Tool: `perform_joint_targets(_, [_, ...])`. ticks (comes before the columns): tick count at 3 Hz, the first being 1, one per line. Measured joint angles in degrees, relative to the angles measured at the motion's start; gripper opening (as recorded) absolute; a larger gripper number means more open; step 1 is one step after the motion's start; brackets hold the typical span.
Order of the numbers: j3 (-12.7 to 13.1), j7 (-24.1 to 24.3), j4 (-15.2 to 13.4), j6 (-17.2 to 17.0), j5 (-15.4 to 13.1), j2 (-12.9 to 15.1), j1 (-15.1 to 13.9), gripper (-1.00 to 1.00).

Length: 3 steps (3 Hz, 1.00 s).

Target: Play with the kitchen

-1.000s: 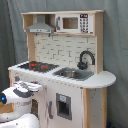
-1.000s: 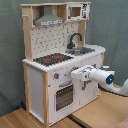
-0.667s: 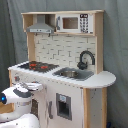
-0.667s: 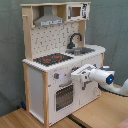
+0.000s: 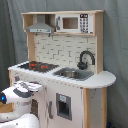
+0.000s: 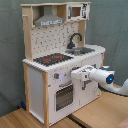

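The kitchen (image 5: 65,55) (image 6: 37,80) is a tall light-wood and white toy unit that shows in both exterior views. On its counter lie a black-and-red stovetop (image 5: 37,65) (image 6: 52,59), a sink (image 5: 72,74) (image 6: 86,50) and a black faucet (image 5: 86,57) (image 6: 75,40). A grey hood (image 5: 41,27) (image 6: 48,21) hangs over the stove. My gripper (image 5: 39,86) (image 6: 75,75) sits level at the unit's front panel, just under the counter edge and above the windowed oven door (image 6: 64,96). Whether it touches the panel cannot be seen.
A toy microwave (image 5: 72,23) (image 6: 77,11) sits on the top shelf. A white cupboard door with a dark panel (image 5: 63,106) is below the sink. The kitchen stands on a wooden table (image 6: 95,117) before a grey curtain (image 5: 115,45).
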Motion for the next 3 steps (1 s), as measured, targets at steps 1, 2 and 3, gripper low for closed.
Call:
perform_joint_targets(1, [0.0,0.1,0.0,0.0,0.0,0.0,0.0,1.00])
perform_joint_targets(2, [0.3,4.8,-0.9,-0.9,0.0,0.1,3.5,1.00])
perform_joint_targets(3, [0.1,6.3,-3.5,-2.5,0.0,0.1,8.2,1.00])
